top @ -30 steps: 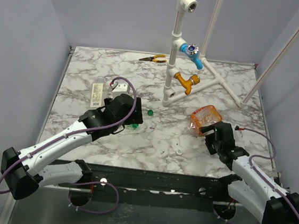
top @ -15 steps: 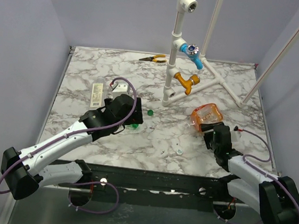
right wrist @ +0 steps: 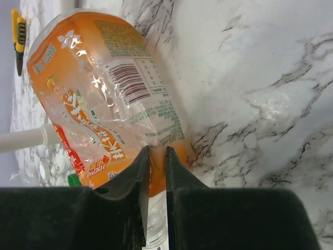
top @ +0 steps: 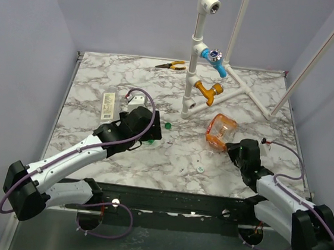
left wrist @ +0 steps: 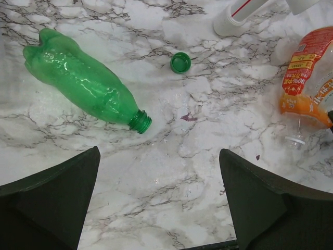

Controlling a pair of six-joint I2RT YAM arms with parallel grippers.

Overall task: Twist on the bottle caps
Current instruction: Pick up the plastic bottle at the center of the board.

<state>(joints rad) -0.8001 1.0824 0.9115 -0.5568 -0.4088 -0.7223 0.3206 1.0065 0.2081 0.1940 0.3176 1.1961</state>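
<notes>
Three bottles down flat on the marble table. First, the slim green bottle, uncapped, just ahead of the left claw, bare neck aimed toward the middle of the table. Second, the wide orange bottle, right of centre, near the foot of the pipe frame, open mouth turned toward the near edge. Third, the clear bottle with a pale label, at the far left, close beside the green bottle's base, well apart from the orange one; capped or not, cannot tell.

Two caps, both loose on the table. One dark green cap, between the green bottle's neck and the pipe foot, near the neck but apart from it. One white cap, closer to the near edge, between the two claws, touching no bottle.

Two claws. Left claw spread wide, gripping nothing, well above the table with the green bottle just beyond its fingers. Right claw pressed together but for a sliver, nothing seen pinched between the fingers, tips right up against the lower body of the orange bottle near its neck; touching or just short of it, cannot tell.

Elsewhere: one white pipe frame standing at the back, carrying two taps, one blue tap above and one orange tap below. One pair of yellow-handled pliers lying near the far edge.
</notes>
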